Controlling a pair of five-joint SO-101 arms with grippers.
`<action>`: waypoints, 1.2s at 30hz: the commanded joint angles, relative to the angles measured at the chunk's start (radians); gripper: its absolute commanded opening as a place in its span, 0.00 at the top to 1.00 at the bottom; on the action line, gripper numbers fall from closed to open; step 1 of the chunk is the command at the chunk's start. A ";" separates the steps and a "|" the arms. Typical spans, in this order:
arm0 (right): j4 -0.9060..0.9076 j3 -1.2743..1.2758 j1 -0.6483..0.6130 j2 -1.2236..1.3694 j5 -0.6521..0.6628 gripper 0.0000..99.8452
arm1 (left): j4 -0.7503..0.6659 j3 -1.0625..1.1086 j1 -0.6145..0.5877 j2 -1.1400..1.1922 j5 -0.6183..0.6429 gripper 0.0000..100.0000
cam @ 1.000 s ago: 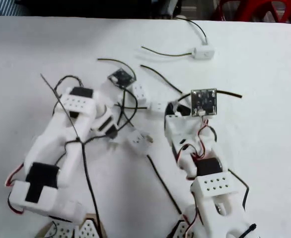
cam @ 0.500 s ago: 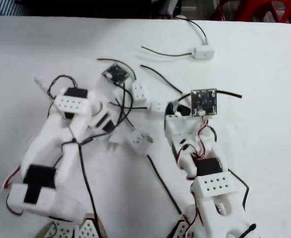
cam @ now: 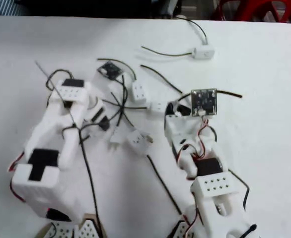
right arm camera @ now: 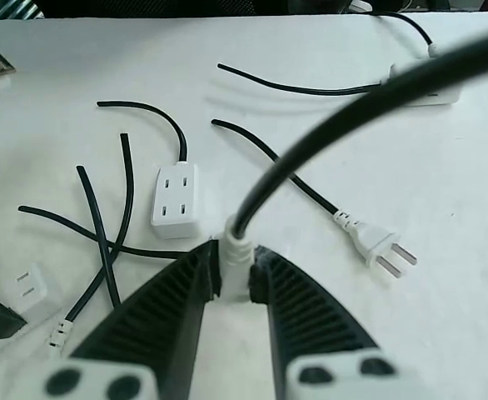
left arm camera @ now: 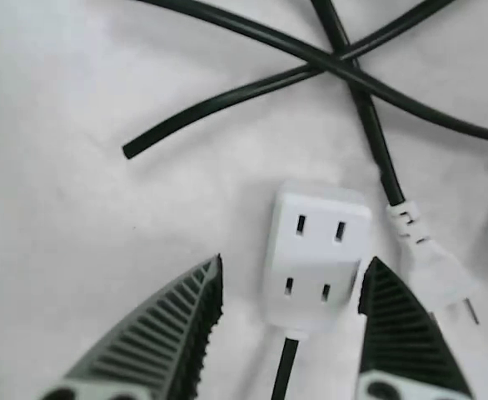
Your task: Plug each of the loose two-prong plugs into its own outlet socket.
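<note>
A white outlet socket [left arm camera: 315, 250] lies face up on the table between the open fingers of my left gripper [left arm camera: 292, 268], with neither finger touching it. A loose white two-prong plug [left arm camera: 431, 262] lies right beside it; this plug [cam: 114, 141] is also seen from above, and my left gripper [cam: 100, 121] hovers just left of it. My right gripper [right arm camera: 236, 254] is shut on another white plug [right arm camera: 235, 271], whose black cord arcs up past the camera. Ahead of it lie a second socket [right arm camera: 176, 196] and a third plug [right arm camera: 375, 247].
Black cords [left arm camera: 336, 58] cross beyond the left gripper. A far socket [cam: 203, 52] lies near the table's back edge. Another white socket block [cam: 137, 140] sits between the two arms, its cord running toward the front edge. The right side of the table [cam: 269, 129] is bare.
My left arm has swung to the left and slightly toward the back of the table, taking its wrist camera with it. The right arm and the plug in its gripper have stayed put.
</note>
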 commanded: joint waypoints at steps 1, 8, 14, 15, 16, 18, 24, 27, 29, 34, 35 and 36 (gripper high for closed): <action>0.002 -0.005 0.001 -0.013 0.011 0.98 | 0.014 0.014 -0.001 -0.168 0.018 0.74; 0.002 -0.005 0.001 -0.013 0.011 0.98 | 0.014 0.167 -0.004 -0.455 0.020 0.74; 0.002 -0.005 0.001 -0.013 0.011 0.98 | 0.014 0.299 -0.025 -0.657 0.026 0.74; 0.002 -0.005 0.001 -0.013 0.011 0.98 | 0.009 0.319 -0.035 -0.680 0.043 0.74; 0.002 -0.005 0.001 -0.013 0.011 0.98 | 0.006 0.334 -0.048 -0.700 0.064 0.74; 0.002 -0.005 -0.001 -0.013 0.011 0.98 | 0.006 0.359 -0.087 -0.733 0.089 0.74; 0.002 -0.009 -0.005 -0.013 0.012 0.98 | -0.034 0.440 -0.200 -0.799 0.124 0.74; 0.008 -0.035 -0.018 -0.013 0.014 0.98 | -0.101 0.519 -0.255 -0.831 0.164 0.74; 0.059 -0.072 -0.047 -0.013 0.014 0.98 | -0.153 0.586 -0.275 -0.854 0.169 0.74; 0.209 -0.203 -0.189 -0.010 0.014 0.98 | -0.272 0.760 -0.283 -0.908 0.170 0.74; 0.223 -0.222 -0.219 -0.002 0.014 0.98 | -0.293 0.789 -0.283 -0.918 0.170 0.74; 0.232 -0.242 -0.249 0.013 0.014 0.98 | -0.313 0.815 -0.285 -0.928 0.173 0.74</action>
